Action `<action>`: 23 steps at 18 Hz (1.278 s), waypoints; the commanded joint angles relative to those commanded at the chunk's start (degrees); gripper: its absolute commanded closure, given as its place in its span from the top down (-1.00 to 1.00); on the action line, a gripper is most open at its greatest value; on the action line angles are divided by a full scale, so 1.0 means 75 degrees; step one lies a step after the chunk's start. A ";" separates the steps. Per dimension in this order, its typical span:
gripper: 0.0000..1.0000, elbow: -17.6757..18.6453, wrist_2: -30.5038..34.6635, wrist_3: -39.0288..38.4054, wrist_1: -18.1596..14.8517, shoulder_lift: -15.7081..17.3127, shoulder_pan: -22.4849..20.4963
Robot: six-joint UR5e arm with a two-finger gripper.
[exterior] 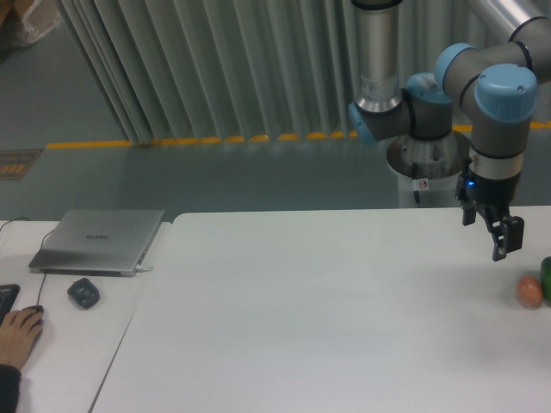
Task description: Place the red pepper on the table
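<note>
Looks like an industrial lab or workshop: corrugated metal wall (215, 69) and yellow floor line (172, 141) behind the white table (301, 318) (closed laptop (99, 241) on a desk beside it).

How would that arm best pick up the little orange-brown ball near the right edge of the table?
Probably from straight above, closing the gripper across the orange-brown ball at its widest middle. It is round, sits low on the table and has no handle. A dark green item lies close on its right, so the fingers would likely fit better front and back.
</note>
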State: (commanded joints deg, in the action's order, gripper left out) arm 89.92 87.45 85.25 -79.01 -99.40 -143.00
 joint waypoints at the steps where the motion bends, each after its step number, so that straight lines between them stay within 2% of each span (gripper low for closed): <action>1: 1.00 -0.0012 0.0000 0.0000 0.0058 -0.0012 -0.0012; 3: 1.00 -0.0012 0.0000 0.0012 0.0397 -0.0035 -0.0093; 7: 1.00 -0.0024 -0.0012 0.0082 0.0772 -0.0082 -0.0444; 13: 1.00 -0.0059 0.0000 -0.0023 0.1487 -0.0409 -0.0937; 16: 1.00 -0.0246 0.0000 -0.0257 0.1944 -0.0702 -0.1217; 18: 1.00 -0.0631 0.0000 -0.0258 0.2284 -0.0982 -0.1405; 20: 1.00 -0.0867 0.0012 -0.0211 0.2320 -0.1194 -0.1500; 23: 1.00 -0.0984 0.0035 -0.0246 0.2613 -0.1406 -0.1582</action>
State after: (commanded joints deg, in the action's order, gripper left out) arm 82.53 87.71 83.41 -59.42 -109.95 -154.86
